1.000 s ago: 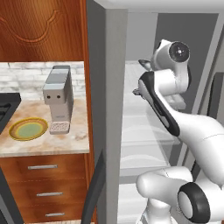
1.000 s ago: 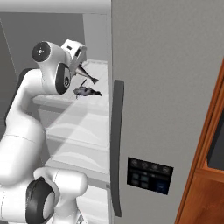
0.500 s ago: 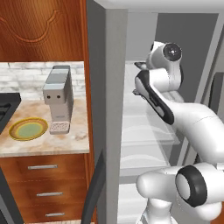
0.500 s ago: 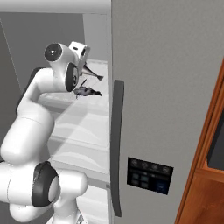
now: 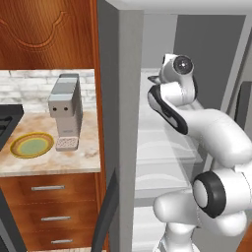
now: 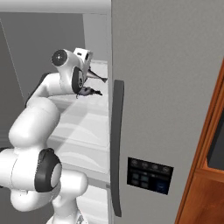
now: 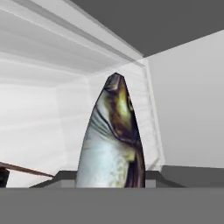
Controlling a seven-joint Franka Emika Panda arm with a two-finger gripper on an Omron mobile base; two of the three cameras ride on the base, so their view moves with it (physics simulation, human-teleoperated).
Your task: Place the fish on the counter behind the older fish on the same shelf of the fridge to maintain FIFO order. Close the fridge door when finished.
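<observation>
While my white arm reaches into the tall grey metal fridge (image 5: pixel 123 98), my hand (image 6: pixel 86 74) sits over an upper flat white shelf (image 6: pixel 94 127) of the pale interior. My hand is closed tight on the slender silver-grey fish (image 7: pixel 113 140) with the darker back. Seen from the hand view, the fish rises straight up between my finger tips, nose pointing away toward the back corner of the compartment, its silvery belly to the left and its dark olive back to the right. From the right base view the held fish (image 6: pixel 97 76) juts out of my hand toward the fridge's front edge, clear of the shelf below.

Just beneath my hand in the right base view lies a second small dark fish (image 6: pixel 89 91), resting on the same shelf level, near but apart from the one I hold. Whether the two touch I cannot tell.

One fridge door (image 6: pixel 166 109), a flat grey panel with a long dark curved bar handle (image 6: pixel 116 148), stands shut to my right. Left of the fridge, the beige marbled counter (image 5: pixel 86 160) carries a grey box-shaped appliance (image 5: pixel 66 110) and a yellow-green round plate (image 5: pixel 32 145), well apart from my hand.
</observation>
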